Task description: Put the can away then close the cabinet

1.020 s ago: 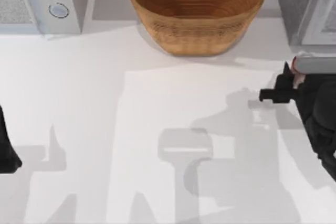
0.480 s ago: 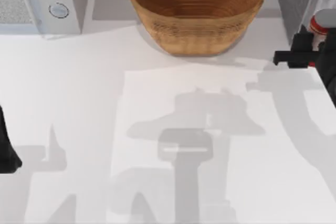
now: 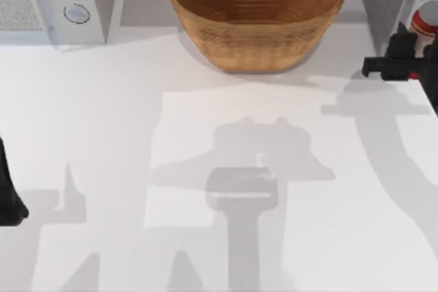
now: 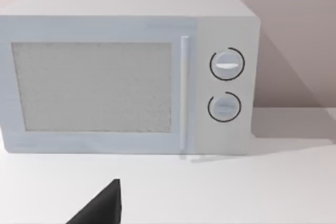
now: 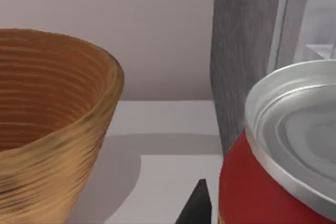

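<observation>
The can [image 3: 425,20], red with a silver top, hangs at the table's far right edge, just in front of the grey cabinet [image 3: 380,1]. My right gripper [image 3: 413,46] is shut on it. The right wrist view has the can [image 5: 281,161] close up, beside the cabinet's grey side wall [image 5: 242,56], and a pale interior shows past that wall. My left arm [image 3: 7,196] stays parked at the left edge, and one dark fingertip [image 4: 101,209] of it appears in the left wrist view.
A large woven bowl [image 3: 256,15] stands at the back centre, left of the cabinet. A white microwave [image 3: 51,1] with two dials sits at the back left. The white table [image 3: 205,169] spreads open across the middle and front.
My right gripper has carried the can away from the table's right middle toward the back right, up to the cabinet. The left arm has not moved.
</observation>
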